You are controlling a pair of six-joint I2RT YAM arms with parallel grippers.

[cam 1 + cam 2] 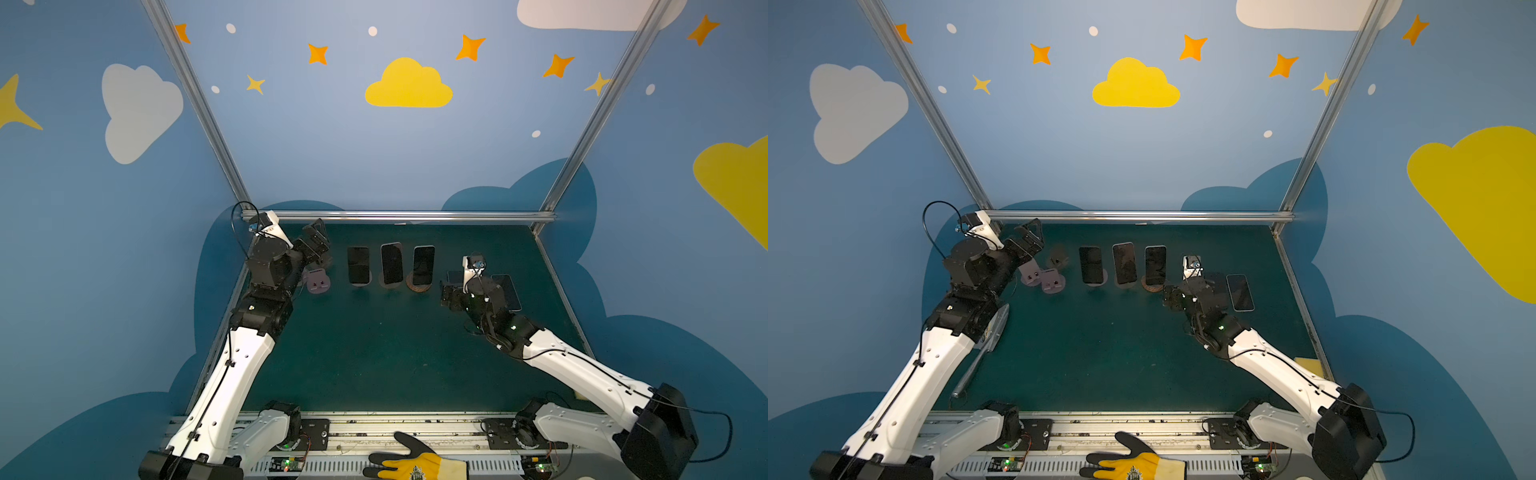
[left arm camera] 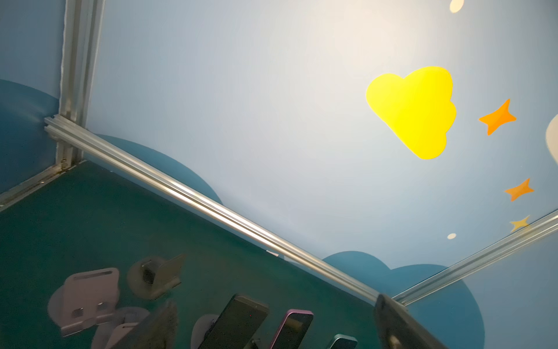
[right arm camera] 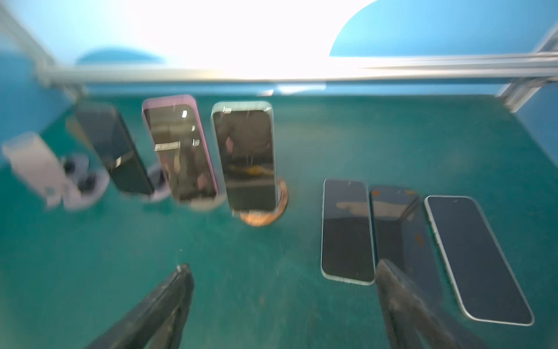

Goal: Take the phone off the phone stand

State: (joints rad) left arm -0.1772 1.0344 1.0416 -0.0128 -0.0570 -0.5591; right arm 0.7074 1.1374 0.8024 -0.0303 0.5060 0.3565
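We see a green table mat (image 1: 374, 353) enclosed by a blue wall (image 1: 332, 158) painted with clouds and stars. In the far middle of the mat, three phones stand in a row. Each is propped upright on its own stand with a dark screen facing the near side. They are the left phone (image 1: 358, 266), the middle phone (image 1: 391, 263) with a pink rim, and the right phone (image 1: 424, 265), which sits on a copper stand (image 1: 419, 287) with a round base. All three stand apart from both grippers.

Left of the row are stands with no phone on them, among them a lilac stand (image 1: 318, 282) and, farther back, a grey stand (image 1: 1058, 259). On the right of the mat three more phones lie flat side by side, screens up, the outermost flat phone (image 3: 477, 256) nearest the right edge.

The left gripper (image 1: 318, 239) is raised at the far left above the lilac stand, its fingers (image 2: 392, 323) released, spread wide with nothing between them. The right gripper (image 3: 283, 278) is low, between the row and the flat phones, its fingers (image 3: 169, 302) likewise spread wide and grasping nothing. A yellow and black glove (image 1: 415, 461) lies beyond the near edge of the mat
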